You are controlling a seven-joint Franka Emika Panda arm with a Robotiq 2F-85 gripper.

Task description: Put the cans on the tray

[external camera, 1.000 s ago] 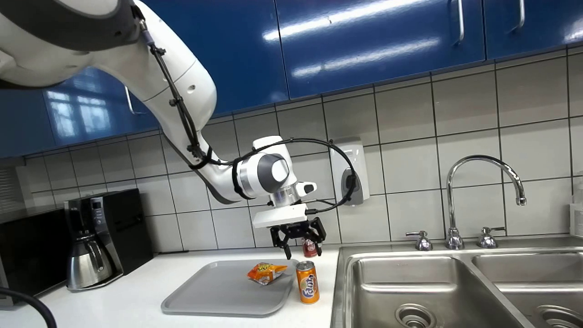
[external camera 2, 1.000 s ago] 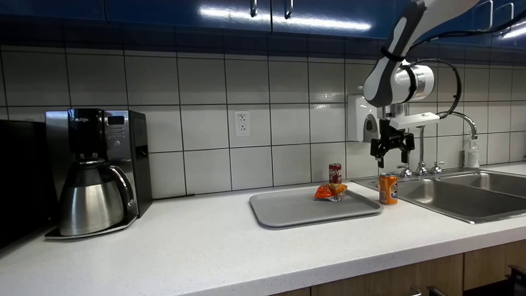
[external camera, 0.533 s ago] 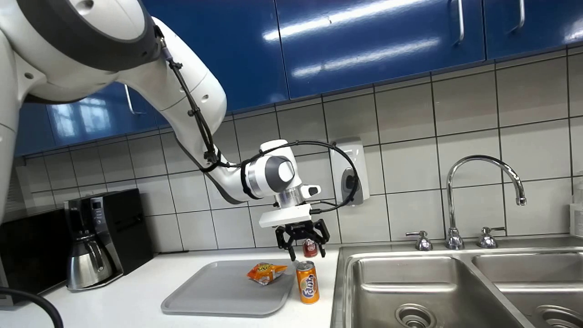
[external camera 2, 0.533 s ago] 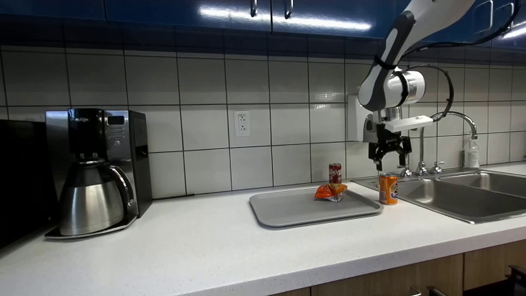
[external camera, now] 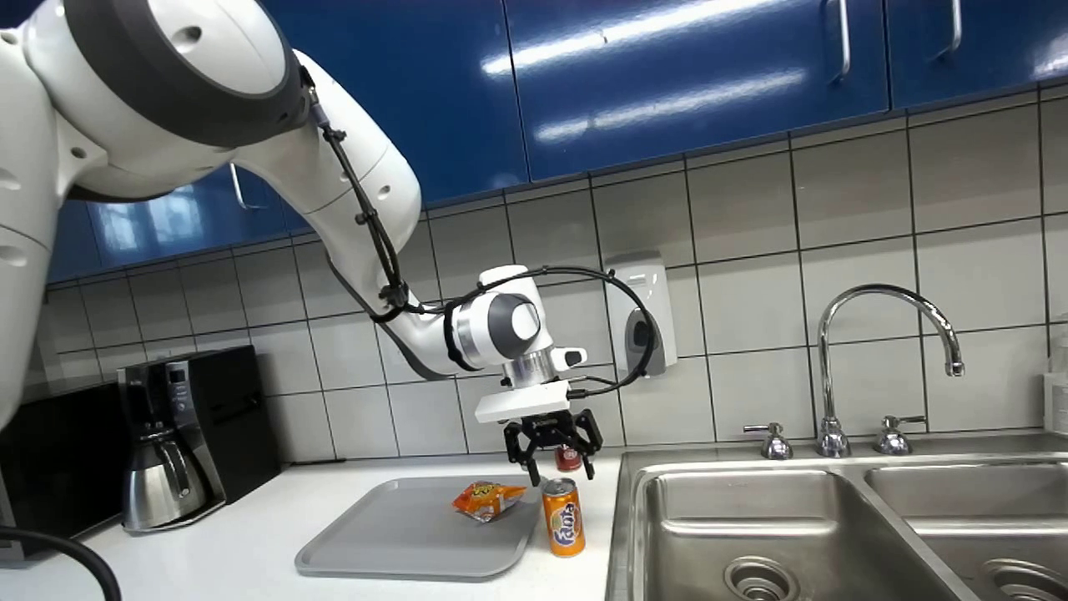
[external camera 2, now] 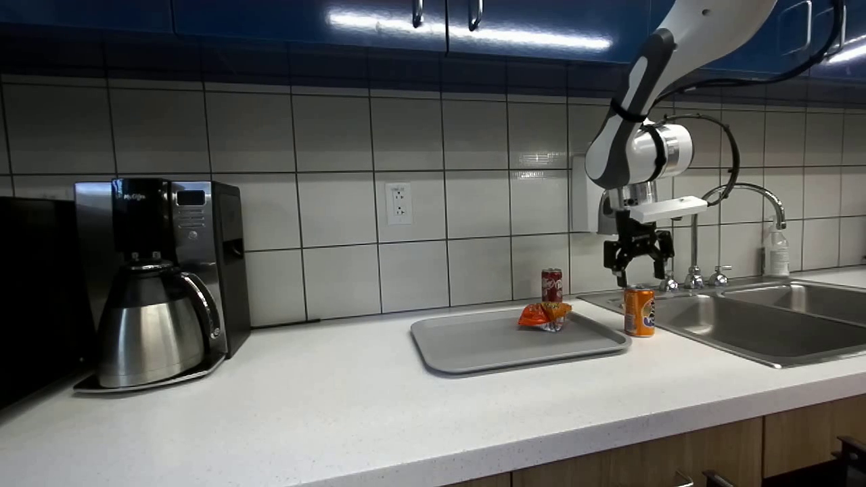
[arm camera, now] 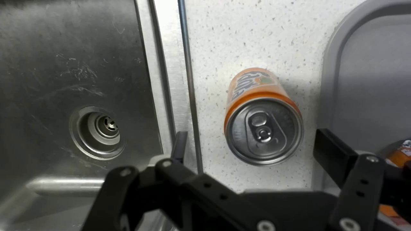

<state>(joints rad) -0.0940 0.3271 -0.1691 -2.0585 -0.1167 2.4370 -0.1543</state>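
Jaws spread wide, nothing held, just above Fanta can (external camera: 564,522). Can's upright on bench (arm camera: 257,32) between tray (arm camera: 330,73) and sink (arm camera: 175,73). I'd centre over lid (arm camera: 265,131), drop dead straight, squeeze gently, skip nudging tray.

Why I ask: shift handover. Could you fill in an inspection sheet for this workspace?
Surface: white speckled counter beside a steel sink.
Job's things: orange can upright between grey tray and sink; dark red can upright behind the tray.
Clutter: orange snack packet on the tray.
Gripper: open above the orange can, holding nothing.
Cables: black cable strapped to the arm; another cable at an exterior view's lower corner.
Surroundings: coffee maker, tap, blue cabinets.
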